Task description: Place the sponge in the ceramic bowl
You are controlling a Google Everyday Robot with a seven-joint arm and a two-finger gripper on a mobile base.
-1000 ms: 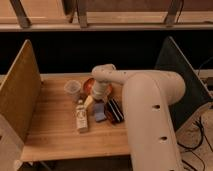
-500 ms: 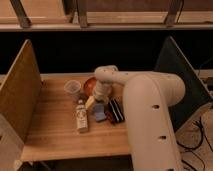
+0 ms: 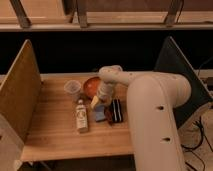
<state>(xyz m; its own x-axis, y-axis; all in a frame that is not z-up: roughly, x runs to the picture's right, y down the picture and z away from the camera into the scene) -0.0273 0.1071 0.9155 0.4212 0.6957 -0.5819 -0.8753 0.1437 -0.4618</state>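
Note:
The sponge [image 3: 100,116], a small blue-grey pad, lies flat on the wooden table just in front of the ceramic bowl. The ceramic bowl [image 3: 90,85] is orange-red and sits behind it, partly covered by my white arm. My arm reaches in from the right and bends down. My gripper [image 3: 97,103] hangs over the bowl's near edge, directly above the sponge's back end and very close to it. Whether it touches the sponge is not visible.
A clear plastic cup [image 3: 73,89] stands left of the bowl. A small bottle [image 3: 81,118] lies left of the sponge. A dark striped oblong object [image 3: 116,111] lies right of it. Upright boards [image 3: 20,95] wall the table's [image 3: 55,137] left and right sides.
The gripper has shifted slightly right and down, from over the bowl's left front toward the sponge. The objects on the table have not moved.

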